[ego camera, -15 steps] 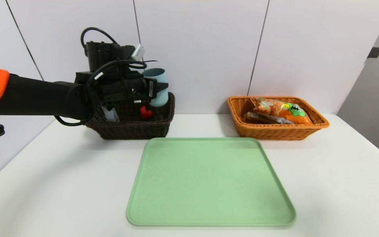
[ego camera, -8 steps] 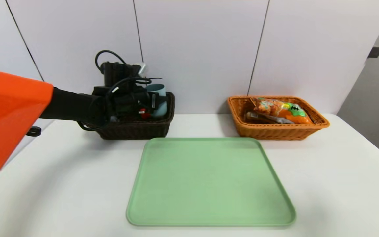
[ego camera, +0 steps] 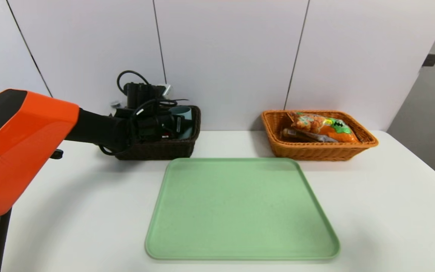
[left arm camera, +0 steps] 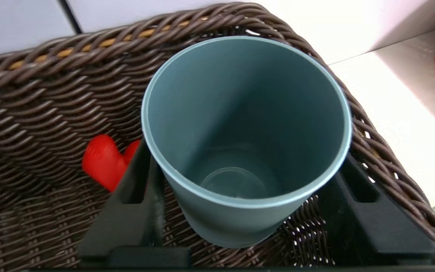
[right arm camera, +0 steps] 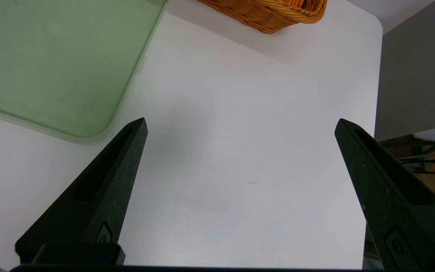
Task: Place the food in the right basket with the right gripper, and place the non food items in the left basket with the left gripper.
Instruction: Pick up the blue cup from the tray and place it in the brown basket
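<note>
- Head view: the left gripper reaches into the left basket, which stands beyond the green tray, off its far left corner. The blue-grey cup stands between the fingers at the basket's tray-side end, rim up, its long axis close to upright. Most likely it is being set down there as the last non-food item, since the tray is bare.
- Head view: the right basket sits beyond the tray's far right corner. The orange snack bag lies flat in it, its long axis along the basket's length, with the clear-wrapped bar beside it on the tray side.
- Left wrist view: the cup's mouth faces the camera and its base is on or just above the basket floor. One finger touches the cup wall; the other stands just clear. Whether the cup is clamped or already freed, I cannot tell. The red toy lies on the weave beside the cup.
- Right wrist view: the right gripper hovers over the bare table, near the tray's corner, jaws spread wide and holding nothing, parked.
</note>
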Available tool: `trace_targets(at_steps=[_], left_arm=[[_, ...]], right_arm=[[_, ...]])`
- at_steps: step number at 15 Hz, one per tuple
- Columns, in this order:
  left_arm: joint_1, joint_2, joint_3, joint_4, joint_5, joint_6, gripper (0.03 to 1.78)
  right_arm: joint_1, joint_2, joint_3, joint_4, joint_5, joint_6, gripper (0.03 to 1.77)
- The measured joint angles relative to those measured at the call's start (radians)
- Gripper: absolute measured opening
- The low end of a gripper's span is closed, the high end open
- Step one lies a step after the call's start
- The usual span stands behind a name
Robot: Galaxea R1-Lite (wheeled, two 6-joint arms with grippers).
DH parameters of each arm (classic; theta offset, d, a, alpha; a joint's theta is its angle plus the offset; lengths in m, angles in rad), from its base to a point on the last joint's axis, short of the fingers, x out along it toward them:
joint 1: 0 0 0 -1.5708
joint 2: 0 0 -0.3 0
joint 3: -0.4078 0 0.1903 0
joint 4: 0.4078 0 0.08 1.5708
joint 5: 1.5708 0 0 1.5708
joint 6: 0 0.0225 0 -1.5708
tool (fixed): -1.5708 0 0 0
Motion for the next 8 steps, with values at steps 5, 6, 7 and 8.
trace_targets(at_steps=[5,6,7,8], left_arm=[[0.020,-0.010,-0.021,0.000,0.001,0.001,1.45],[0.024,-0.021,-0.021,0.000,0.001,0.000,1.48],[0.027,-0.033,-0.019,0.001,0.001,0.000,1.50],[0.031,-0.051,-0.016,0.003,0.002,0.000,1.53]], right_arm=[[0.000,0.009,-0.001,-0.002,0.001,0.000,1.71],[0.000,0.010,-0.001,-0.002,0.001,0.000,1.71],[0.000,0.010,-0.001,-0.002,0.002,0.001,1.71],[0.000,0.010,0.000,-0.001,0.002,0.001,1.71]])
